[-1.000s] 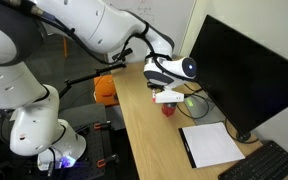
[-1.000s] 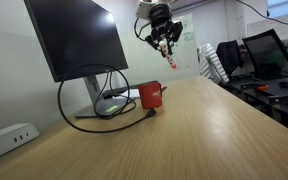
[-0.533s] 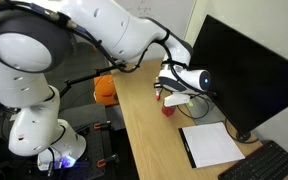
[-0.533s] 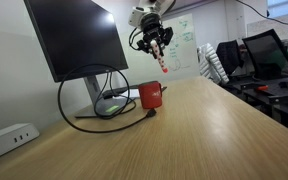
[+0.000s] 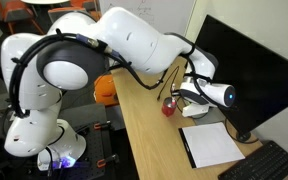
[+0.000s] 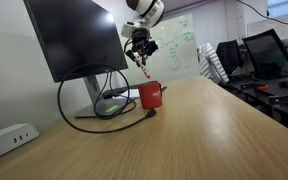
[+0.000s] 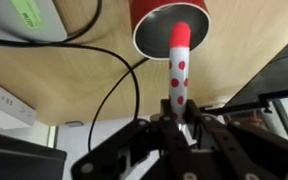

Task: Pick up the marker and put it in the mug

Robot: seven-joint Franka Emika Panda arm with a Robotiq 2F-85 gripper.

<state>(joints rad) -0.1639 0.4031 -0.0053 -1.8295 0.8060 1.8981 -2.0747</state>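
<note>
My gripper (image 7: pixel 177 118) is shut on the marker (image 7: pixel 178 68), a whitish stick with red dots and a reddish tip. It points down over the open mouth of the red mug (image 7: pixel 154 18). In an exterior view the gripper (image 6: pixel 139 46) holds the marker (image 6: pixel 144 67) just above the mug (image 6: pixel 150 95), tip close to the rim. In the other exterior view the gripper (image 5: pixel 187 92) hangs over the mug (image 5: pixel 168 107) on the wooden desk.
A black monitor (image 6: pixel 72 40) stands behind the mug, with black cable loops (image 6: pixel 94 100) around its foot. A white paper pad (image 5: pixel 210 143) and keyboard (image 5: pixel 264 165) lie on the desk (image 6: pixel 204 135). An orange object (image 5: pixel 105 89) sits beside the desk. A white power strip (image 6: pixel 6 140) lies by the wall.
The gripper has carried the marker toward the monitor, from beside the mug to directly above its opening.
</note>
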